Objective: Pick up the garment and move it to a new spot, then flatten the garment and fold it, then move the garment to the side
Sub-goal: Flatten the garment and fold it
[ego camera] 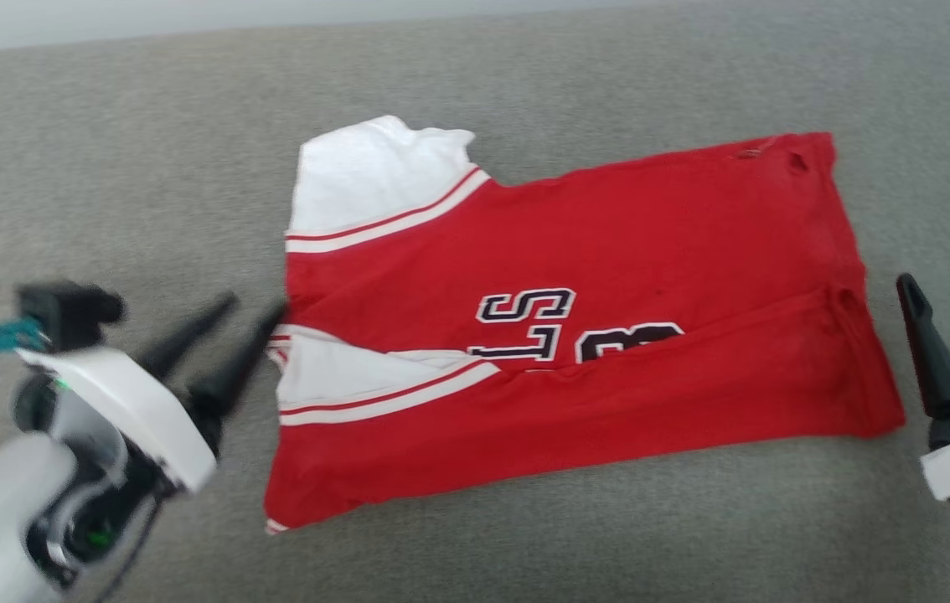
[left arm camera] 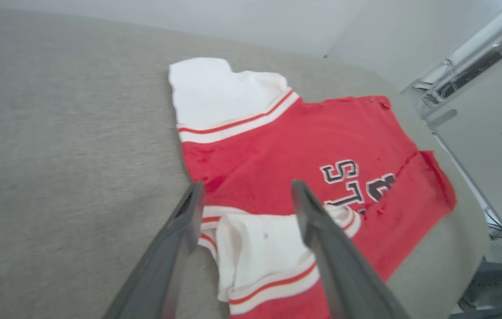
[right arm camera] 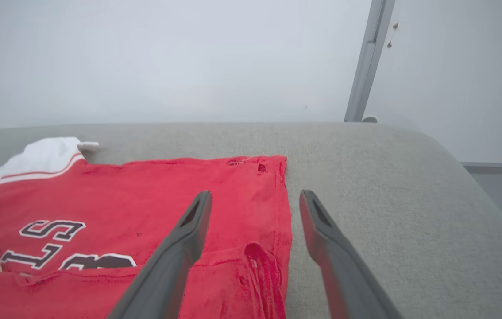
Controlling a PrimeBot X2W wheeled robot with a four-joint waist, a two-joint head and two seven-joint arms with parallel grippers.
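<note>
Grey fabric surface (ego camera: 106, 167), pale wall (right arm camera: 144, 57), upright metal post (right arm camera: 368, 62) behind.

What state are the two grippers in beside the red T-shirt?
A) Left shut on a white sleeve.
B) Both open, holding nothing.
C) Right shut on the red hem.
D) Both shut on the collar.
B: the left gripper and right gripper each show fingers spread apart, and the T-shirt lies loose on the grey surface.
</note>
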